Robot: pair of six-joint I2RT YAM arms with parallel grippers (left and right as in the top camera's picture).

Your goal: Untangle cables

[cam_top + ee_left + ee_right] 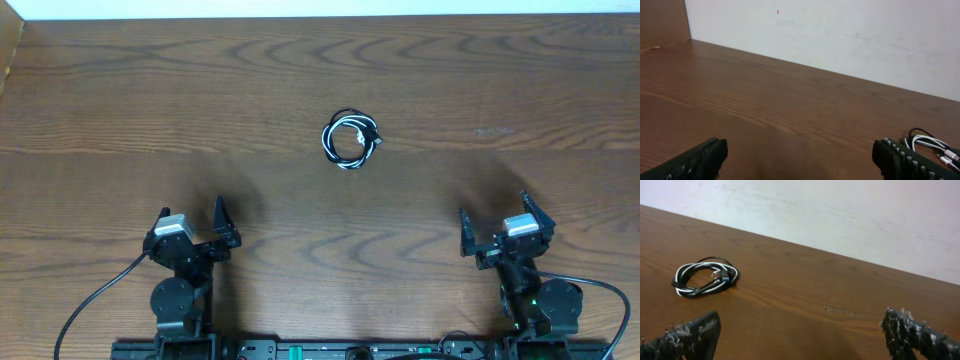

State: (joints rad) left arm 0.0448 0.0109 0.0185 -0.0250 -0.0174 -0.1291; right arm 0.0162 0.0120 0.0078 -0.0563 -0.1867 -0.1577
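Observation:
The black and white cables (351,139) lie coiled together in one small ring on the wooden table, at its middle and toward the far side. In the right wrist view the coil (705,277) sits at the left; in the left wrist view the cables (935,146) peek out at the lower right edge, partly behind a finger. My left gripper (218,222) is open and empty at the near left. My right gripper (492,227) is open and empty at the near right. Both are far from the cables.
The wooden table (150,110) ends at a white wall (840,215) along the far side. A wooden side panel (662,22) stands at the far left. Thick black wires run from both arm bases at the near edge.

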